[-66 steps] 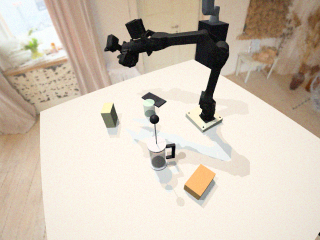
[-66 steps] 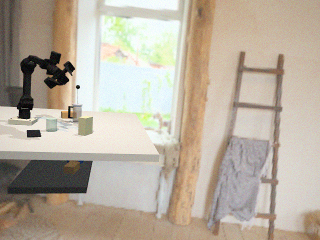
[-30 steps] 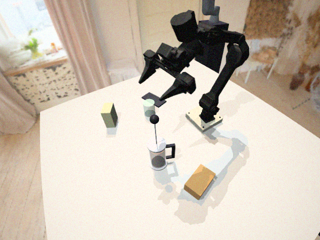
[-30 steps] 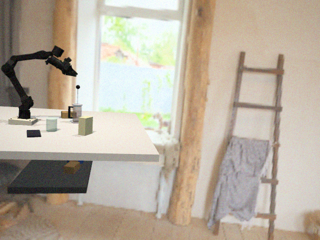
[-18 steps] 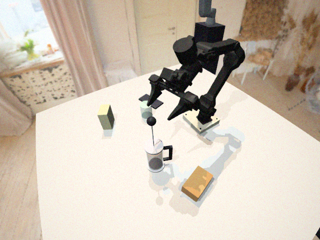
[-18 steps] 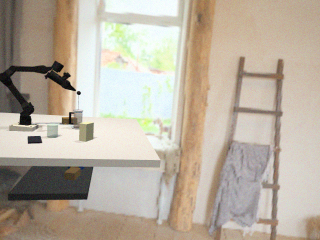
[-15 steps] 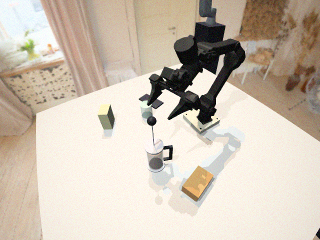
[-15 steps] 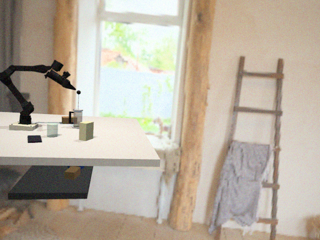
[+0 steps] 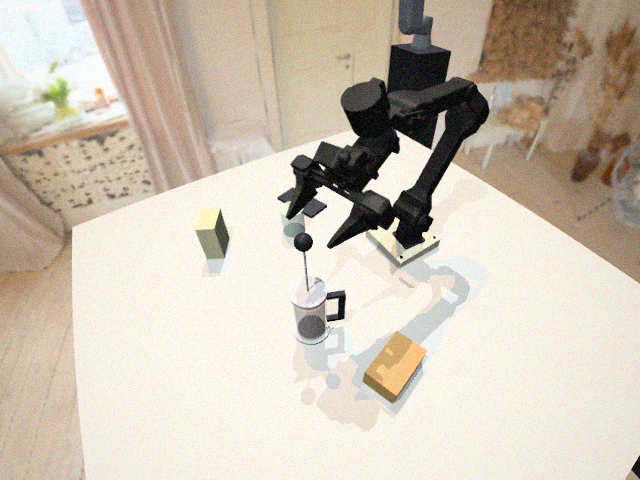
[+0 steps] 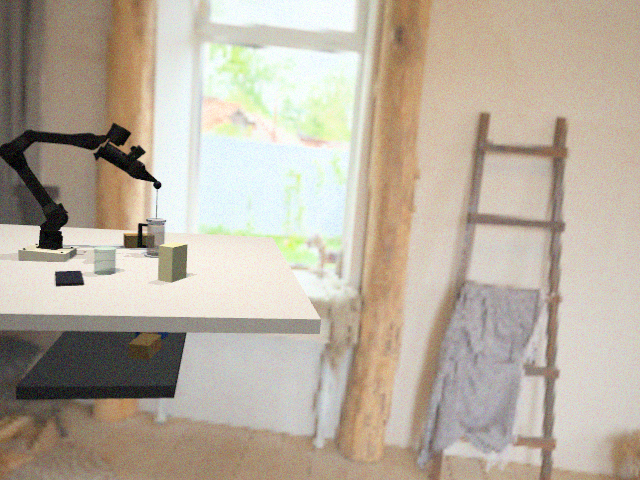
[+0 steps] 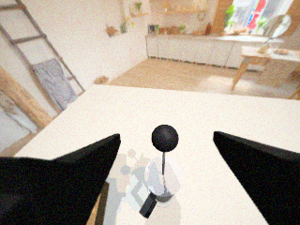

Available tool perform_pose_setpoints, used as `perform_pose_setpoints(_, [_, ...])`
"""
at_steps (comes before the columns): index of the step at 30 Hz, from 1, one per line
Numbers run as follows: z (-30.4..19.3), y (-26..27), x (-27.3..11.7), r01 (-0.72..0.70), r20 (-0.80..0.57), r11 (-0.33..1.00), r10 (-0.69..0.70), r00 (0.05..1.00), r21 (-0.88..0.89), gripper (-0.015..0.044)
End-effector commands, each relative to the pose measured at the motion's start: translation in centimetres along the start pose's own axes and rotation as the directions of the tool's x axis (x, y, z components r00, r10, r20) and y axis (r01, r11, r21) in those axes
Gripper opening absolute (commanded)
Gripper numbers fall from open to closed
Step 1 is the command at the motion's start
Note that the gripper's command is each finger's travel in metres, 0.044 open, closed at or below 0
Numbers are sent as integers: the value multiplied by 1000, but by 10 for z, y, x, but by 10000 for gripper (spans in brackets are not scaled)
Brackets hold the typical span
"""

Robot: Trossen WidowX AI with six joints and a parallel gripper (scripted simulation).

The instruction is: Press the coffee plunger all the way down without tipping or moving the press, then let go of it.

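The coffee press (image 9: pixel 310 315) (image 10: pixel 156 236) (image 11: pixel 163 180) stands upright on the table, a clear glass body with a black handle on the arm's side. Its plunger is up: a long thin rod rises from the lid to a round black knob (image 9: pixel 303 241) (image 10: pixel 157 184) (image 11: pixel 165 138). My gripper (image 9: pixel 308 231) (image 11: pixel 165 136) is wide open and empty, tilted forward and down. In the wrist view the knob appears centred in the gap between the fingertips. In the exterior view the fingertips reach about the knob's height. Neither finger touches it.
An orange block (image 9: pixel 395 365) lies near the press on the handle side. A yellow-green box (image 9: pixel 212 233) (image 10: pixel 172 262) stands upright on the other side. A pale glass (image 9: pixel 293 225) (image 10: pixel 104 260) and a dark flat piece (image 9: pixel 313 207) (image 10: pixel 69 278) are behind, near the gripper's far finger in the top view.
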State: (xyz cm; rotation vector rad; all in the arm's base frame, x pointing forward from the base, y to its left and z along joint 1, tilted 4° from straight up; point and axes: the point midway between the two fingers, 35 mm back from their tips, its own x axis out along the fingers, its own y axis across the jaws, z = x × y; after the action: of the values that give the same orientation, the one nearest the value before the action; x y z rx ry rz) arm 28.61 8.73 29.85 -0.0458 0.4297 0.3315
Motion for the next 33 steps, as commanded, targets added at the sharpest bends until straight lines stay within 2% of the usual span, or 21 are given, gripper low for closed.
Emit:
perform_pose_setpoints(1, [-4,0,8,2,-10,1000,-2,1000,6,440])
perform_pose_setpoints(10, [-4,0,20,2,-9,1000,-2,1000,6,440])
perform_pose_setpoints(22, [-4,0,20,2,-9,1000,-2,1000,6,125])
perform_pose_setpoints(33, [-5,0,20,2,-9,1000,-2,1000,6,121])
